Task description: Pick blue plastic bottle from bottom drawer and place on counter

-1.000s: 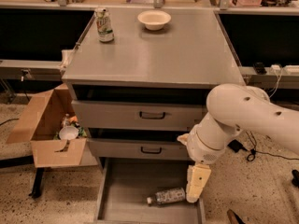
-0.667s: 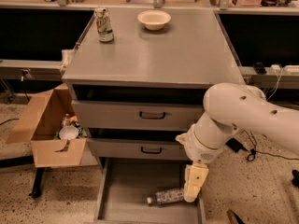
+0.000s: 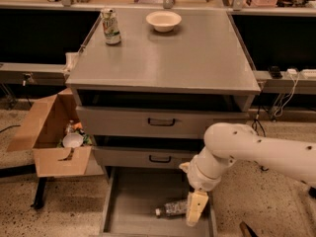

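Observation:
The blue plastic bottle [image 3: 171, 209] lies on its side on the floor of the open bottom drawer [image 3: 133, 201], white cap pointing left. My gripper [image 3: 195, 209] hangs from the white arm over the drawer's right part, its cream fingers [image 3: 196, 206] right at the bottle's right end and covering part of it. The counter [image 3: 168, 53] is the grey cabinet top above.
A green-and-white can [image 3: 110, 27] and a white bowl [image 3: 163, 20] stand on the counter's far part. Two shallower drawers with black handles [image 3: 161, 122] sit above the open one. An open cardboard box [image 3: 54, 137] with items stands left of the cabinet.
The arm and gripper have shifted slightly left and down toward the bottle's right end. The bottle has not moved.

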